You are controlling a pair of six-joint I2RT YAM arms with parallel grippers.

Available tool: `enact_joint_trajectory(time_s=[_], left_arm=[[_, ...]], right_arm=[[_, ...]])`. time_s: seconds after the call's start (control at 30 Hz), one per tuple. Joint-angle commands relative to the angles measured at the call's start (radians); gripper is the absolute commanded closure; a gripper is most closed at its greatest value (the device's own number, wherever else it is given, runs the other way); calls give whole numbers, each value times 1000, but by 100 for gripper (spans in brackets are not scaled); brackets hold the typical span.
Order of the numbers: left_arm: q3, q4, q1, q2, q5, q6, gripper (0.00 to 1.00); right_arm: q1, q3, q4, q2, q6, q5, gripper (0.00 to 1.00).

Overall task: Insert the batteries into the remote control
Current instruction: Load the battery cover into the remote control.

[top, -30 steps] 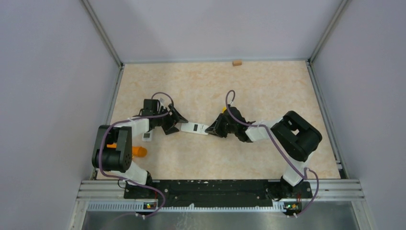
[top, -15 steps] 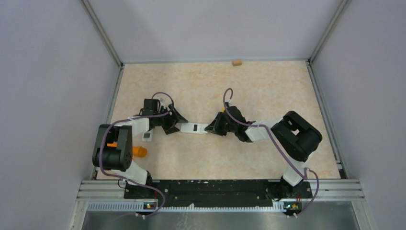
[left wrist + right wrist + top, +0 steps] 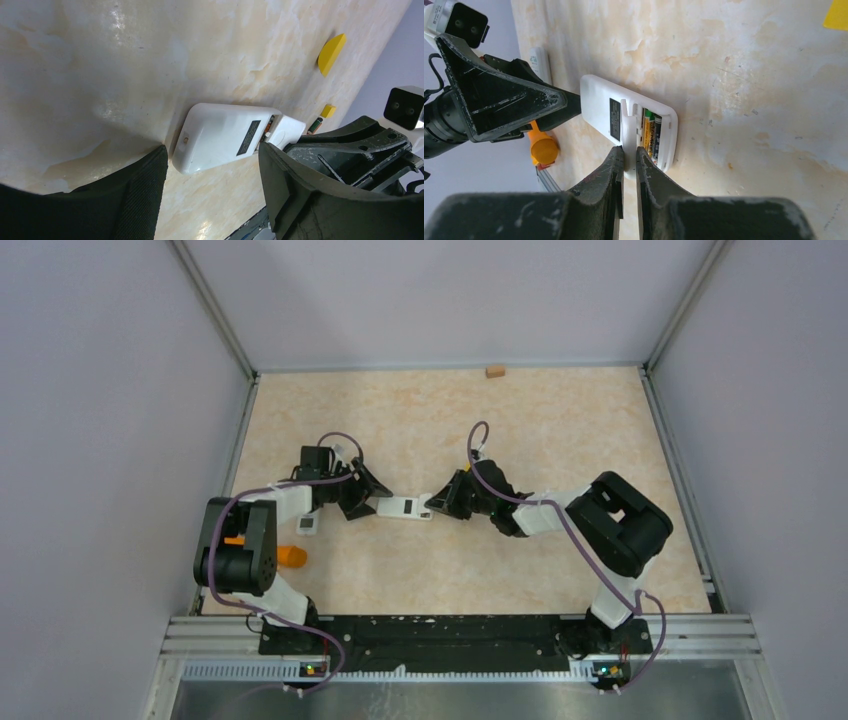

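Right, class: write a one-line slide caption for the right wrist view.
Right gripper pinches the battery cover on the remote control, batteries visible inside; left gripper at the far end.

the right gripper (image 3: pixel 627 150) pinches a white cover (image 3: pixel 628 122) between nearly closed fingers (image 3: pixel 611 167). the cover is tilted up across the remote (image 3: pixel 599 100), just right of a black label (image 3: pixel 614 112). right of the cover, the open recess shows batteries (image 3: pixel 649 132). the left gripper (image 3: pixel 571 104) touches the remote's left end. an orange cylinder (image 3: pixel 544 147) lies near-left, a second remote (image 3: pixel 540 60) further left, and a yellow block (image 3: pixel 836 14) on the far side.
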Motion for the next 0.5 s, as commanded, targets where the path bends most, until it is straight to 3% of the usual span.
enact_joint_trajectory(time_s=[0.0, 0.47], left_arm=[[9, -24, 4, 30, -36, 35, 29], [7, -25, 4, 32, -41, 36, 29]], right_arm=[[4, -1, 61, 21, 9, -13, 100], [-2, -7, -70, -6, -9, 0, 100]])
